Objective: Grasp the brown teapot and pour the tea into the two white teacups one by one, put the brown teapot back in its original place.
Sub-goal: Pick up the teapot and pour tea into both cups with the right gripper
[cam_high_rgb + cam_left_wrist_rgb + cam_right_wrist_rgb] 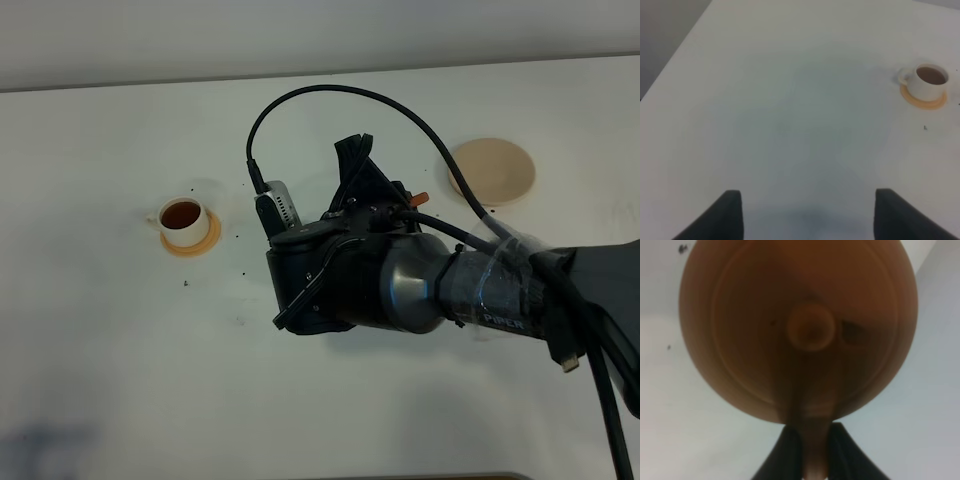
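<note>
The brown teapot point(800, 330) fills the right wrist view, seen from above with its lid knob point(810, 329) in the middle. My right gripper point(810, 434) is shut on its straight side handle. In the exterior high view the right arm point(400, 285) reaches across the middle, and the teapot is hidden under it. One white teacup point(183, 220) holds dark tea and stands on an orange coaster point(192, 246) at the left. The other teacup is hidden. The pale beige disc point(491, 171) lies bare at the back right. My left gripper point(807, 202) is open above bare table, well short of the teacup point(930, 82).
A black cable point(330, 100) loops above the right arm. A few dark specks point(187, 285) dot the white table point(100, 380) near the filled cup. The table's far edge point(300, 75) runs along the back.
</note>
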